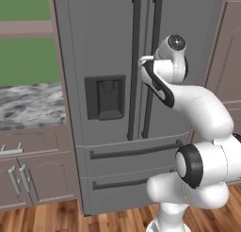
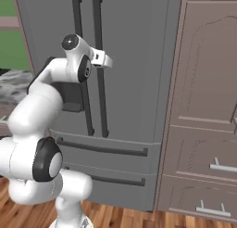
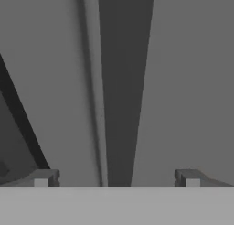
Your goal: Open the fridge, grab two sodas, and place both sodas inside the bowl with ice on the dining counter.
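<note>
Fridge [image 1: 113, 47] upright, both upper doors shut, two lower drawers shut. Flanked by brown cabinets [image 2: 203, 106] on one side and a marbled counter [image 1: 28, 103] over a lower cabinet on the other. Green wall [image 1: 23, 52] behind that counter. Wood floor [image 1: 42, 217] below.

Dark dispenser recess [image 1: 106, 96] set in the left door. Two long dark vertical handles either side of the door seam: left handle [image 1: 134, 66], right handle [image 1: 153, 61]. One horizontal handle across each drawer.

Arm raised in front of the fridge, wrist at upper-door height, hand pointed at the doors near the right handle.

Fingers [image 3: 116, 178] spread fully apart, holding nothing. In the hand view, left fingertip [image 3: 43, 177] and right fingertip [image 3: 189, 177] stand well apart at the bottom, with a dark handle bar [image 3: 123, 82] running lengthwise between them. Bar centred in the gap, touching neither tip. Contact with the door surface: cannot tell. Second dark bar [image 3: 18, 114] crossing diagonally at the left of the hand view, outside the fingertips.
</note>
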Motion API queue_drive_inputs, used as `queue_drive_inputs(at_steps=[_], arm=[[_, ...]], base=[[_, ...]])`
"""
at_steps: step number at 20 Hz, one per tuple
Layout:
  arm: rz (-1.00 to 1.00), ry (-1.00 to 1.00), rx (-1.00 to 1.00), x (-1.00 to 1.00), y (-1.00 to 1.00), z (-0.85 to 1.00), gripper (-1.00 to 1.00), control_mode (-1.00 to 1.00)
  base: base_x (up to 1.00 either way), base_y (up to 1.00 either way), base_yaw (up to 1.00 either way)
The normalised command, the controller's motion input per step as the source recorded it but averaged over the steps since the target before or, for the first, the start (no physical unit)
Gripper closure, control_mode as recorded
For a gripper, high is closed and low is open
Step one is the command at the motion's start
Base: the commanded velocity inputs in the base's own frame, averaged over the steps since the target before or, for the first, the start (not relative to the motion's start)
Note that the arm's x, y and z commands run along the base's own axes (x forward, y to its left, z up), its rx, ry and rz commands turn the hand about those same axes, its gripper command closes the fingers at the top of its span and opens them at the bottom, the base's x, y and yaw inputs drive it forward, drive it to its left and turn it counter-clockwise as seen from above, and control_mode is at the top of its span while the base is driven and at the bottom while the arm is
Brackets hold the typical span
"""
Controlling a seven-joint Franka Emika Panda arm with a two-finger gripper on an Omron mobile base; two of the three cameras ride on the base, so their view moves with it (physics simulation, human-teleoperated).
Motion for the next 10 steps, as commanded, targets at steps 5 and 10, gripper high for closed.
queue_drive_inputs(at_steps=[5,10], arm=[[0.0,-0.04,-0.08,0.37,0.0,0.06,-1.0,-1.0],[0.0,-0.01,-0.01,0.51,-0.16,0.09,-1.0,-1.0]], base=[[0.0,0.0,0.0],[0.0,0.0,0.0]])
